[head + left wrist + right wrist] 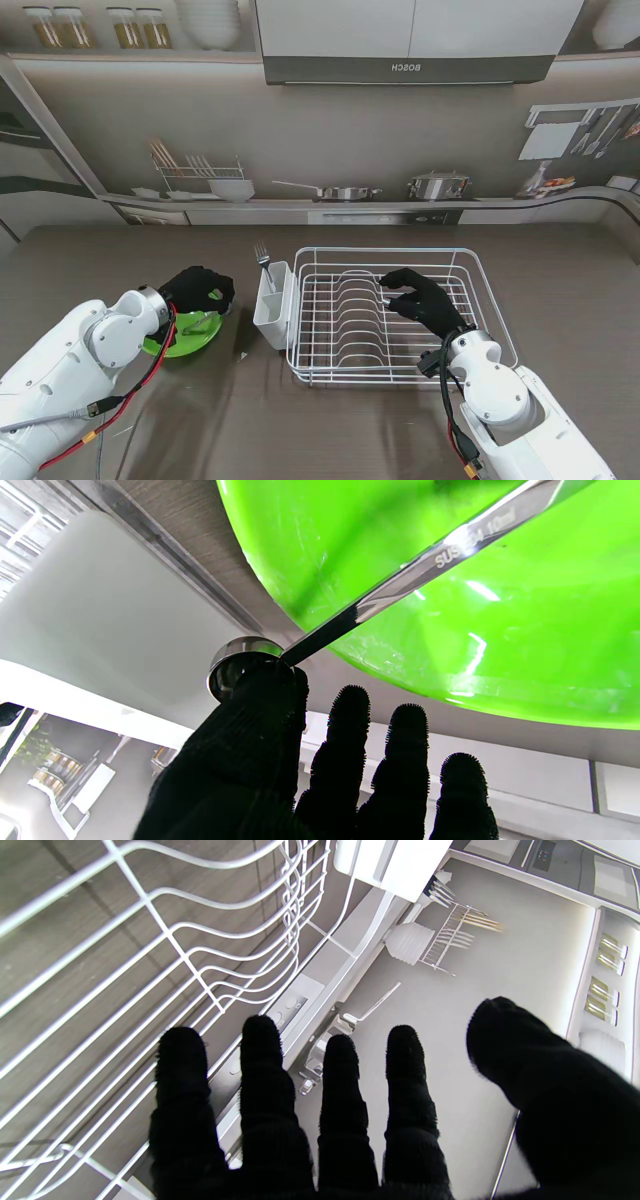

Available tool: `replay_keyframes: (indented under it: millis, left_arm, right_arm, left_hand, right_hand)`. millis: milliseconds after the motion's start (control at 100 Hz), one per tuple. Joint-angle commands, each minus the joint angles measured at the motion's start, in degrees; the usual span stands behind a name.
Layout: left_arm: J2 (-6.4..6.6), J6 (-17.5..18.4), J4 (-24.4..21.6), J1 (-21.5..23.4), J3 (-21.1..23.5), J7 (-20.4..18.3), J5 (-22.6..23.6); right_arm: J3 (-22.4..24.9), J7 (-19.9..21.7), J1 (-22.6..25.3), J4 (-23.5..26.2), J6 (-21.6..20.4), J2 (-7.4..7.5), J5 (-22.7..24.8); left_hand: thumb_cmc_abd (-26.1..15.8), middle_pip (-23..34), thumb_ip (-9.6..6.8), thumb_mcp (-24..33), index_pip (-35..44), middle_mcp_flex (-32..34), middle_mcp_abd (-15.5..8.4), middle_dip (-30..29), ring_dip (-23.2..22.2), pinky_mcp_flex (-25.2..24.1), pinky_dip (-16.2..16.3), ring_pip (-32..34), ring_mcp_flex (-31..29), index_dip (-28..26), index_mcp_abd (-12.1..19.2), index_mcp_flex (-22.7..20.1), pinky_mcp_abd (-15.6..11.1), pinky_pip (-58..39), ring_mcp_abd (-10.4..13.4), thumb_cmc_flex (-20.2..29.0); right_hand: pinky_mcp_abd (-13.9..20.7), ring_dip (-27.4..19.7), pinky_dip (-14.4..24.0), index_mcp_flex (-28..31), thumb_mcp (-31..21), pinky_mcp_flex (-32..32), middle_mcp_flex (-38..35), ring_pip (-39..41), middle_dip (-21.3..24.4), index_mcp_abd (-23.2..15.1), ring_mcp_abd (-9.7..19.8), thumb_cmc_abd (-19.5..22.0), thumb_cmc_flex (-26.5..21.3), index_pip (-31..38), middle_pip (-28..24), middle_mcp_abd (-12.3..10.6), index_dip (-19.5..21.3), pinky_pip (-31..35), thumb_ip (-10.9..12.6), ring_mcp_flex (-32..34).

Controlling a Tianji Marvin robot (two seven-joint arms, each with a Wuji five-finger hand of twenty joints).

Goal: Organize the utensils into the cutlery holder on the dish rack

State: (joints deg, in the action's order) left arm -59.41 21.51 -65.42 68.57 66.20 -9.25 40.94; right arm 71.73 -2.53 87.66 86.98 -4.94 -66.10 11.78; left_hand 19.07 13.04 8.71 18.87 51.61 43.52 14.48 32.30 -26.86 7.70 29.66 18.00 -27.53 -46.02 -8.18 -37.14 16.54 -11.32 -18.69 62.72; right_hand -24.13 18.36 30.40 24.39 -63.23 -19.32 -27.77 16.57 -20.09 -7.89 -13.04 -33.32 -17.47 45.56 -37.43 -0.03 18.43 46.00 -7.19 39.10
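Our left hand [197, 290] hovers over the round green plastic plate [192, 340], thumb touching the bowl end of the slim steel measuring spoon [400, 580] lying across it — thumb and index finger closed together, pinching the spoon there. To do this well we'd keep the pinch, lift clear of the plate, then carry rightward to the white plastic cutlery holder [272, 305] clipped on the white wire dish rack [400, 315], where a steel fork [262, 256] already stands. Right hand [425, 303] rests open and empty over the rack. Spoon's far end is cut off — contact firmness unclear.
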Motion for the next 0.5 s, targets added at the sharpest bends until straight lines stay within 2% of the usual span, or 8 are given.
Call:
replay_keyframes:
  millis: [0, 260, 320, 490]
  left_arm:
    - [-0.10, 0.00, -1.05, 0.17, 0.59, -0.98, -0.20]
    - [-0.14, -0.31, -3.68, 1.36, 2.47, -1.48, -0.57]
    - [-0.15, -0.25, -4.35, 1.63, 2.87, -1.57, -0.53]
    - [-0.41, -0.55, -6.45, 2.41, 4.26, -1.30, -1.53]
  right_arm:
    - [-0.21, 0.86, 0.22, 0.22, 0.07, -0.21, -0.06]
    - [-0.26, 0.72, 0.18, 0.16, 0.00, -0.25, -0.12]
    - [-0.27, 0.71, 0.17, 0.15, -0.01, -0.26, -0.16]
    - [-0.30, 0.69, 0.17, 0.14, -0.03, -0.28, -0.26]
  left_hand:
    - [-2.94, -1.08, -0.39, 1.50, 6.93, -1.65, 0.47, -1.33, 0.64, -1.35, 0.54, -1.45, 1.87, -1.32, 5.21, -3.40, -1.06, 0.56, -0.63, 3.59]
    - [-1.98, -1.06, -0.07, 3.17, 6.02, -1.13, 0.45, -1.93, 0.79, -1.62, 0.74, -2.01, 2.07, -1.29, 5.79, -5.07, -1.02, 0.70, -0.50, 2.44]
    - [-1.27, -0.54, 0.88, 6.26, 5.18, -1.25, 0.41, -1.33, 0.69, -1.57, 0.89, -2.14, 2.03, -2.44, 6.00, -5.48, -1.02, 0.77, -0.39, 0.72]
    - [-0.92, -0.06, 1.25, 7.22, 5.45, -0.86, 0.47, -0.86, 0.50, -1.65, 0.94, -1.85, 1.90, -2.94, 5.71, -5.72, -0.97, 0.81, -0.07, 0.27]
  right_hand:
    - [2.21, 0.35, 0.79, -1.21, 0.33, 0.29, -0.14, 0.64, 0.55, -0.26, 0.56, 0.97, 2.13, -0.75, 0.58, 0.09, -1.64, -0.85, 1.56, 0.74]
    - [2.24, 0.37, 0.81, -1.24, 0.34, 0.28, -0.20, 0.70, 0.54, -0.27, 0.50, 0.90, 2.14, -0.77, 0.54, 0.16, -1.64, -0.85, 1.55, 0.82]
    - [2.27, 0.37, 0.81, -1.21, 0.30, 0.26, -0.21, 0.71, 0.54, -0.23, 0.61, 0.93, 2.11, -0.77, 0.55, 0.08, -1.64, -0.84, 1.56, 0.86]
    - [2.24, 0.36, 0.82, -1.20, 0.28, 0.25, -0.18, 0.69, 0.54, -0.28, 0.61, 0.97, 2.15, -0.79, 0.55, 0.11, -1.65, -0.83, 1.54, 0.82]
